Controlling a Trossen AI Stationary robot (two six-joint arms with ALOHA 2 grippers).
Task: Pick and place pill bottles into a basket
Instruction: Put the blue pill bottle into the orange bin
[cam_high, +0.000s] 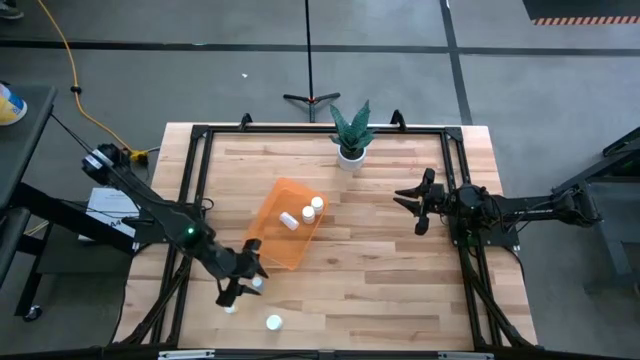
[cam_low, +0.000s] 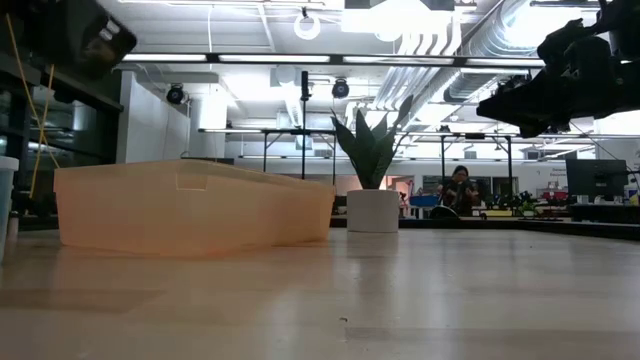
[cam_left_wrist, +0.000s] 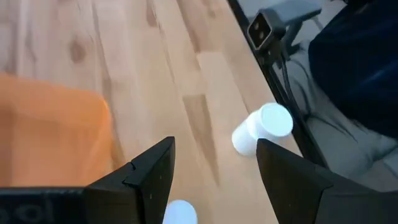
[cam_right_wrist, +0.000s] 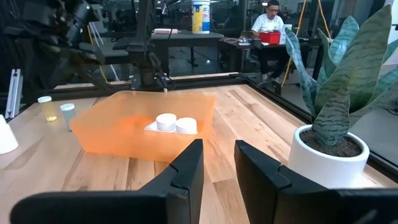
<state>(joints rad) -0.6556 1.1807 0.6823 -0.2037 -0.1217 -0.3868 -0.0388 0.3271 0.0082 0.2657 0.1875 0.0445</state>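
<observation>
The orange basket (cam_high: 285, 238) lies on the table left of centre and holds three white pill bottles (cam_high: 306, 212); two of them show in the right wrist view (cam_right_wrist: 175, 124). My left gripper (cam_high: 247, 276) is open well above the table at the basket's near corner (cam_left_wrist: 56, 134). One pill bottle (cam_left_wrist: 180, 213) stands below its fingers and I see no contact. Another bottle (cam_left_wrist: 261, 129) stands upright farther out. Two more bottles (cam_high: 273, 322) (cam_high: 230, 308) lie near the table's near edge. My right gripper (cam_high: 413, 208) is nearly shut and empty above the table's right half.
A white pot with a green plant (cam_high: 351, 140) stands at the table's far edge, also in the right wrist view (cam_right_wrist: 326, 155). A black frame (cam_high: 455, 190) runs around the table. A person (cam_right_wrist: 268, 22) sits at a desk beyond the table. Bare wood lies between the basket and my right gripper.
</observation>
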